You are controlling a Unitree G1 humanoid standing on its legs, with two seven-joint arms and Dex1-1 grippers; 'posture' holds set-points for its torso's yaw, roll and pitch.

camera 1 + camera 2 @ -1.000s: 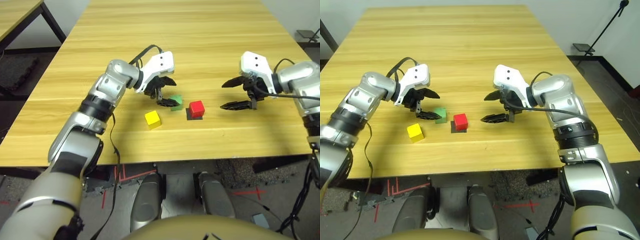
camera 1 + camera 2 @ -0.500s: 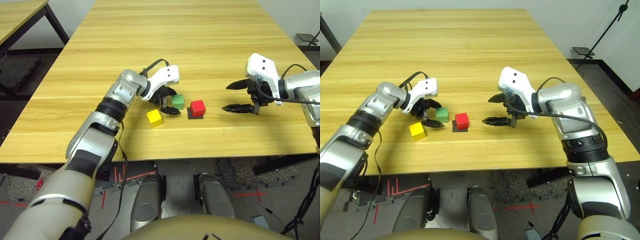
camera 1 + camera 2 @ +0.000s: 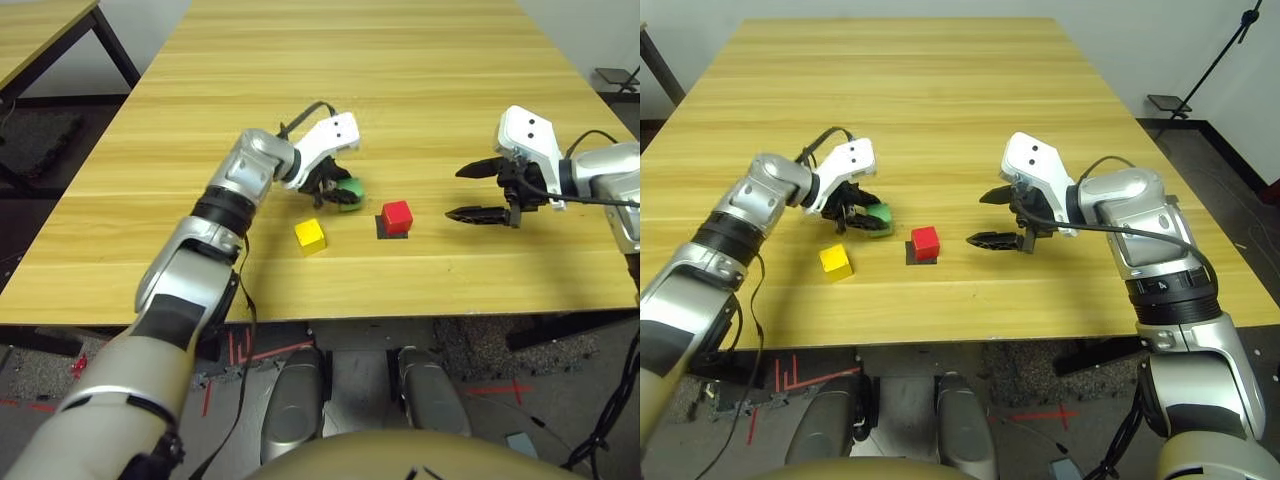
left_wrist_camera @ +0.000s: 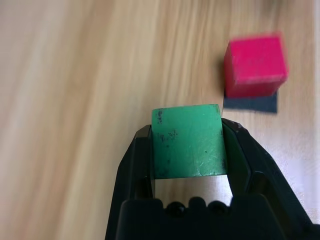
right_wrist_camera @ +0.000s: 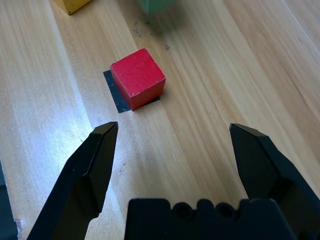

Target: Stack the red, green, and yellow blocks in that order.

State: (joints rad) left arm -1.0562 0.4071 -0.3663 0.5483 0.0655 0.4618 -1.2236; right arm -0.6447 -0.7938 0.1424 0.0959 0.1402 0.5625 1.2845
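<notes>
1. One green block [image 4: 189, 142], clasped by left gripper [image 4: 188, 145].
2. One red block [image 5: 137, 79], on black square [image 5: 118, 96].
3. One yellow block [image 3: 310, 237], on table [image 3: 420, 285].
4. Right gripper [image 5: 174, 127]: spread, empty.

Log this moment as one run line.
left jaws: shut on green block | right jaws: open, empty | red block: on black square | yellow block: on table | stack: not started

No text, label, brand or number can be read. Well behind the right gripper [image 3: 975, 219], on the black band [image 3: 1175, 308] around its own forearm, sits a tiny pale mark [image 3: 1162, 285], too small to make out as a letter or number.
</notes>
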